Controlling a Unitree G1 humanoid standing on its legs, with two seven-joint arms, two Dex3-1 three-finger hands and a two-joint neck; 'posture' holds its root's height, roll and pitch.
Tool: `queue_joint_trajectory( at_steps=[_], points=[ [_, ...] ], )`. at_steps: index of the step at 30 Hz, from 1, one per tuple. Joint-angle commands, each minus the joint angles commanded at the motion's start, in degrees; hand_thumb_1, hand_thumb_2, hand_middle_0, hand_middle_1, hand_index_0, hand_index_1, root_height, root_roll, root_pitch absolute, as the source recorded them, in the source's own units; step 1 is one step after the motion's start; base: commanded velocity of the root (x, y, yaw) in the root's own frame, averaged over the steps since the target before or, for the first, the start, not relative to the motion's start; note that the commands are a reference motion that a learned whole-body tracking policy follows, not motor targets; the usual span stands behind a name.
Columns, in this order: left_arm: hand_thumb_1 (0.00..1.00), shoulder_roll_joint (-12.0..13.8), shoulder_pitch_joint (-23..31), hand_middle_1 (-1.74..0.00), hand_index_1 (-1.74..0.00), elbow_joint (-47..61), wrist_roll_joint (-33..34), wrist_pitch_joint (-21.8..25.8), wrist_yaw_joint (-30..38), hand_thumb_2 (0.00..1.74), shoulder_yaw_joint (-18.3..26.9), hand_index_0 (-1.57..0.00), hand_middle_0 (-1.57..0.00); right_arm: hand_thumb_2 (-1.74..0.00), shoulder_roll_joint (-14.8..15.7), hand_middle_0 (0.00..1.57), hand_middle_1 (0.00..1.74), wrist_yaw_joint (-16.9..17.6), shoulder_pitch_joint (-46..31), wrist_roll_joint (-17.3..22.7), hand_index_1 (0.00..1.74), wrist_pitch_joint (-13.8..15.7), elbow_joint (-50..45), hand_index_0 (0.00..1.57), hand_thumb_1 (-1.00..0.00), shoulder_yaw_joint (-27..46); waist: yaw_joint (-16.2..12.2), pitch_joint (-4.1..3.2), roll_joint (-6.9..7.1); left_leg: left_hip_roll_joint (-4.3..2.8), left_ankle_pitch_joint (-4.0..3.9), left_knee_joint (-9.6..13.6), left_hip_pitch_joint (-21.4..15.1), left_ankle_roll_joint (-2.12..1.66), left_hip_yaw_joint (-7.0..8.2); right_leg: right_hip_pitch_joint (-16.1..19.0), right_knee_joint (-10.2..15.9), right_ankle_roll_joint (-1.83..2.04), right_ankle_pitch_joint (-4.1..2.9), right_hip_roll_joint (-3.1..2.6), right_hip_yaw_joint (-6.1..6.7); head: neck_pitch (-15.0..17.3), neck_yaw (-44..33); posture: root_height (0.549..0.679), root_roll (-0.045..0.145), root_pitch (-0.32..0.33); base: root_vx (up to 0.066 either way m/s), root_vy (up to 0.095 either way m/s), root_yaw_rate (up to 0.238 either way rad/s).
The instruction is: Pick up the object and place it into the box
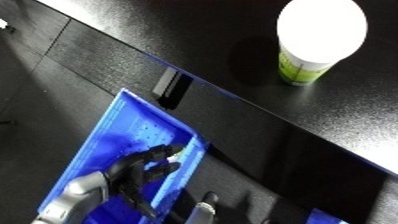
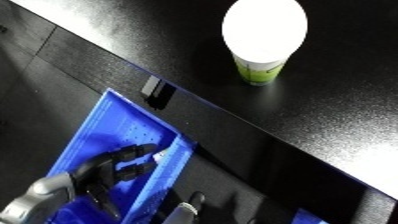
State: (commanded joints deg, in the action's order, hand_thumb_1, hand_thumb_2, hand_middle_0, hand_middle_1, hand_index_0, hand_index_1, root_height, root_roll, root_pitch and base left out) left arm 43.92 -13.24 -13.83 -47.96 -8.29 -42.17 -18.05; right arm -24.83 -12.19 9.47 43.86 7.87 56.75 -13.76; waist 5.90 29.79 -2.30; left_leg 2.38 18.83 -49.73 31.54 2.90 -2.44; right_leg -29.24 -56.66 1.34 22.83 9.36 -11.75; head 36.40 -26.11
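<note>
Robot hand [image 1: 140, 167] – over ridged plastic bin [image 1: 111, 125]

Table bare around cup [image 1: 313, 45] (bin [image 1: 107, 135] holds robot hand [image 1: 142, 170])

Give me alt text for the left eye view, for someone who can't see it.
The robot's left hand reaches over a blue bin beside a black table, fingers open near a small pale object. A green and white cup stands on the table.
</note>
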Motion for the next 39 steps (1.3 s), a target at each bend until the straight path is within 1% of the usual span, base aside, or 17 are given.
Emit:
queue_joint_trajectory(
  at_steps=[2, 4, 6, 7, 9, 10, 14, 16, 20, 23, 26, 28, 31, 35, 39],
  points=[
    [0.0, 1.9, -0.2, 0.0, 0.0, 5.8, -3.2, -3.1, -3.5, 0.0, 0.3, 0.0, 0.0, 0.0, -0.3, 0.0, 0.0, 0.0, -0.4, 0.7, 0.0, 0.0, 0.0, 0.0, 0.0, 0.1, 0.1, 0.0, -0.25, 0.17, 0.04, 0.0, 0.1, -0.01, -0.13, 0.0, 0.0, 0.0, -0.01, 0.06, 0.01, -1.0, 0.7, 0.611, 0.03, -0.001, -0.003, 0.007, 0.081],
    [0.0, 3.2, -0.7, 0.0, 0.0, 11.4, -7.2, -5.4, -6.2, 0.0, 0.7, 0.0, 0.0, 0.0, -0.5, 0.0, 0.0, 0.0, -0.6, 1.4, 0.0, -0.1, 0.1, 0.0, 0.0, 0.1, 0.3, 0.0, -0.48, 0.35, 0.1, 0.0, 0.2, -0.01, -0.24, 0.0, -0.1, -0.01, -0.03, 0.12, 0.02, -1.5, 1.7, 0.611, 0.029, -0.001, -0.008, 0.0, 0.089],
    [0.0, 3.5, -1.4, 0.0, 0.0, 16.8, -11.8, -7.3, -7.7, 0.0, 1.1, 0.0, 0.0, 0.0, -0.5, 0.0, 0.0, 0.0, -0.6, 2.1, 0.0, 0.0, 0.5, 0.0, 0.0, 0.2, 0.5, 0.0, -0.65, 0.53, 0.17, -0.1, 0.3, 0.0, -0.38, -0.1, -0.2, 0.0, -0.09, 0.18, 0.0, -2.2, 2.8, 0.61, 0.027, -0.001, -0.013, -0.018, 0.097],
    [0.0, 3.3, -1.8, 0.0, 0.0, 19.0, -14.1, -8.1, -8.3, 0.0, 1.3, 0.0, 0.0, 0.0, -0.3, 0.0, 0.0, -0.1, -0.5, 2.4, 0.0, 0.1, 0.8, 0.0, 0.0, 0.2, 0.7, 0.0, -0.66, 0.59, 0.21, -0.1, 0.2, 0.0, -0.48, -0.1, -0.2, 0.0, -0.11, 0.19, -0.03, -2.6, 3.4, 0.61, 0.026, -0.001, -0.013, -0.034, 0.093],
    [0.0, 2.0, -2.4, 0.0, 0.0, 22.3, -18.8, -9.5, -8.8, 0.0, 2.1, 0.0, 0.0, 0.0, 0.2, 0.0, 0.0, -0.4, -0.4, 2.9, 0.0, 0.6, 1.6, 0.0, 0.0, 0.2, 1.0, 0.0, -0.57, 0.69, 0.26, 0.0, 0.1, -0.03, -0.7, -0.1, -0.2, -0.02, -0.16, 0.13, -0.11, -3.1, 4.3, 0.61, 0.024, -0.002, -0.01, -0.043, 0.079],
    [0.0, 0.9, -2.7, 0.0, 0.0, 23.4, -21.4, -10.1, -8.8, 0.0, 2.5, 0.0, 0.0, 0.0, 0.5, 0.0, 0.0, -0.7, -0.3, 3.2, 0.0, 0.8, 2.1, 0.0, 0.0, 0.2, 1.1, 0.0, -0.43, 0.72, 0.29, 0.1, -0.1, -0.06, -0.82, 0.0, -0.1, -0.05, -0.18, 0.06, -0.14, -3.4, 4.6, 0.61, 0.023, -0.002, -0.005, -0.048, 0.069],
    [0.0, -4.3, -4.5, 0.0, 0.0, 25.7, -31.5, -11.1, -6.0, 0.0, 4.0, 0.0, 0.0, 0.0, 2.1, 0.0, 0.0, -1.8, 0.2, 3.9, 0.0, 1.3, 3.9, 0.0, 0.0, 0.4, 1.4, 0.0, 0.55, 0.87, 0.39, 0.5, -0.8, -0.2, -1.19, 0.5, 0.2, -0.24, -0.3, -0.25, -0.15, -4.0, 4.5, 0.611, 0.02, -0.007, 0.009, -0.052, 0.053],
    [0.0, -6.6, -5.6, 0.0, 0.0, 26.1, -35.5, -11.1, -5.0, 0.0, 4.9, 0.0, 0.0, 0.0, 2.9, 0.0, 0.0, -2.2, 0.4, 4.1, 0.0, 1.5, 4.6, 0.0, 0.0, 0.4, 1.5, 0.0, 1.11, 0.91, 0.5, 0.7, -1.1, -0.22, -1.3, 0.8, 0.4, -0.36, -0.33, -0.37, -0.15, -3.9, 4.6, 0.611, 0.019, -0.01, 0.022, -0.054, 0.028],
    [0.0, -10.5, -7.5, 0.0, 0.0, 26.7, -39.9, -10.3, -3.9, 0.0, 7.2, 0.0, 0.0, 0.0, 4.0, 0.0, 0.0, -2.8, 0.4, 3.9, 0.0, 1.6, 5.1, 0.0, 0.0, 0.4, 1.4, 0.0, 2.02, 0.86, 0.61, 0.9, -1.6, -0.33, -1.34, 1.0, 0.4, -0.67, -0.22, -0.65, -0.08, -3.7, 4.0, 0.61, 0.017, -0.014, 0.016, -0.022, -0.034],
    [0.0, -12.8, -8.8, 0.0, 0.0, 27.5, -41.3, -7.9, -0.9, 0.0, 9.1, 0.0, 0.0, 0.0, 4.6, 0.0, 0.0, -3.1, 0.3, 3.4, 0.0, 1.4, 5.0, 0.0, 0.0, 0.6, 1.1, 0.0, 2.38, 0.83, 0.56, 1.3, -2.0, -0.38, -1.33, 1.1, 0.4, -0.89, -0.11, -0.83, 0.1, -3.9, 3.8, 0.611, 0.017, -0.017, 0.022, 0.008, -0.055],
    [0.0, -13.7, -10.1, 0.0, 0.0, 27.7, -39.3, -3.1, 3.5, 0.0, 11.7, 0.0, 0.0, 0.0, 5.0, 0.0, 0.0, -3.6, -0.1, 3.0, 0.0, 0.9, 4.6, 0.0, 0.0, 1.0, 0.9, 0.0, 2.54, 0.7, 0.57, 1.4, -2.3, -0.45, -1.17, 1.1, 0.4, -1.0, -0.04, -0.81, 0.23, -3.8, 4.0, 0.611, 0.018, -0.018, 0.015, 0.015, -0.056],
    [0.0, -13.4, -10.5, 0.0, 0.0, 27.6, -34.5, 1.2, 7.6, 0.0, 13.7, 0.0, 0.0, 0.0, 5.2, 0.0, 0.0, -3.7, -0.6, 2.7, 0.0, 0.4, 3.9, 0.0, 0.0, 1.3, 0.9, 0.0, 2.56, 0.65, 0.56, 1.5, -2.4, -0.53, -1.07, 1.1, 0.4, -1.01, -0.01, -0.73, 0.29, -3.8, 5.1, 0.611, 0.018, -0.02, 0.014, 0.022, -0.051],
    [0.0, -13.0, -10.2, 0.0, 0.0, 26.9, -26.4, 6.3, 13.5, 0.0, 16.8, 0.0, 0.0, 0.0, 5.4, 0.0, 0.0, -3.7, -1.5, 2.3, 0.0, -0.5, 2.8, 0.0, 0.0, 2.0, 0.9, 0.0, 2.31, 0.81, 0.44, 1.5, -2.5, -0.61, -1.06, 1.3, 0.3, -0.99, 0.02, -0.58, 0.38, -3.6, 6.6, 0.611, 0.02, -0.022, 0.019, 0.03, -0.022],
    [0.0, -13.0, -10.1, 0.0, 0.0, 24.7, -19.5, 9.6, 19.1, 0.0, 20.6, 0.0, 0.0, 0.0, 5.4, 0.0, 0.0, -4.7, -2.0, 1.7, 0.0, -1.1, 2.6, 0.0, 0.0, 2.6, 0.9, 0.0, 1.82, 1.14, 0.37, 1.5, -2.6, -0.56, -0.99, 1.2, 0.1, -0.99, 0.05, -0.41, 0.66, -3.3, 7.9, 0.61, 0.022, -0.026, 0.017, 0.034, -0.034],
    [0.0, -12.8, -10.9, 0.0, 0.0, 23.1, -12.1, 11.4, 24.9, 0.0, 21.7, 0.0, 0.0, 0.0, 5.3, 0.0, 0.0, -5.4, -1.6, 1.9, 0.0, -1.0, 3.0, 0.0, 0.0, 2.5, 0.5, 0.0, 1.56, 1.23, 0.29, 1.3, -2.5, -0.56, -0.78, 0.8, -0.2, -1.03, 0.08, -0.41, 0.94, -3.2, 9.0, 0.61, 0.023, -0.028, 0.012, 0.024, -0.072]
  ],
)
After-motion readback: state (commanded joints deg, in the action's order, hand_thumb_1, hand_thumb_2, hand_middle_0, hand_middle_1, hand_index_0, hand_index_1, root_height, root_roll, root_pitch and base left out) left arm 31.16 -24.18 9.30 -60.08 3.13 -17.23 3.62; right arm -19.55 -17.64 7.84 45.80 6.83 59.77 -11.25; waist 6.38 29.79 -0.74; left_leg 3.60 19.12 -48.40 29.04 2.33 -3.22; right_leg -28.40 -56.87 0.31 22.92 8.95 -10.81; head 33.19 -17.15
